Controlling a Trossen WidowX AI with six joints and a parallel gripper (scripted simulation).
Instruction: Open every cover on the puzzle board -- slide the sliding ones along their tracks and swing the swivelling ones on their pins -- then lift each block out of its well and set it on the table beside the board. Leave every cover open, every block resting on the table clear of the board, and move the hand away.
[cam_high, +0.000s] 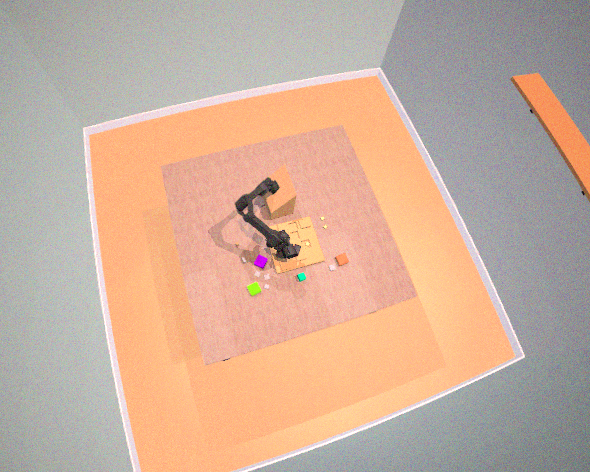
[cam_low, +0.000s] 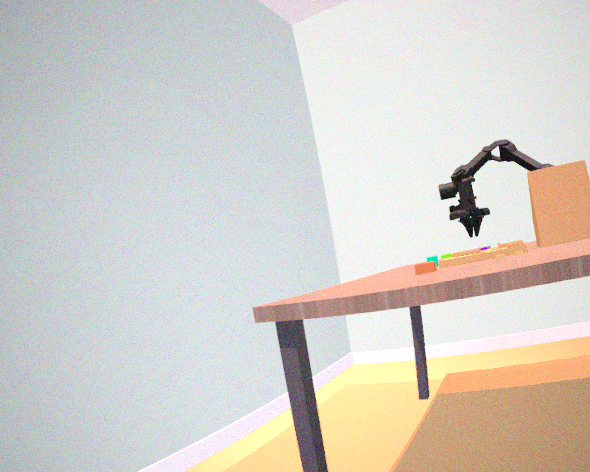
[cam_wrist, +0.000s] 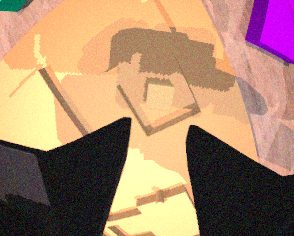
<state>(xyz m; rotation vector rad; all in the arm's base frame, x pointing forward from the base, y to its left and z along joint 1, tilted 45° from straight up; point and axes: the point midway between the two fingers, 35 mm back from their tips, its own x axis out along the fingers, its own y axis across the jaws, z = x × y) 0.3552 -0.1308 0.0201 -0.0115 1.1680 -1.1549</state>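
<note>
The tan puzzle board (cam_high: 317, 256) (cam_low: 450, 261) (cam_wrist: 25, 92) lies on the table, with tracks and raised cover edges on it. My gripper (cam_low: 474, 235) (cam_wrist: 159, 129) is partly open and empty, pointing down above the board. In the wrist view a small pale square (cam_wrist: 161, 96) shows beyond the fingertips, inside an angled edge; I cannot tell whether it is a block or a well floor. A small yellow piece (cam_high: 307, 244) shows on the board. Small pale pieces (cam_high: 257, 274) (cam_high: 332, 268) and two yellow ones (cam_high: 322, 218) (cam_high: 325, 227) lie off the board. The arm hides part of the board.
Around the board stand a purple block (cam_high: 260, 261) (cam_wrist: 282, 25), a lime block (cam_high: 254, 289) (cam_low: 446, 256), a teal block (cam_high: 301, 277) (cam_low: 432, 260) and an orange block (cam_high: 342, 259) (cam_low: 425, 268). A tall tan box (cam_high: 281, 195) (cam_low: 562, 205) stands by the arm's base.
</note>
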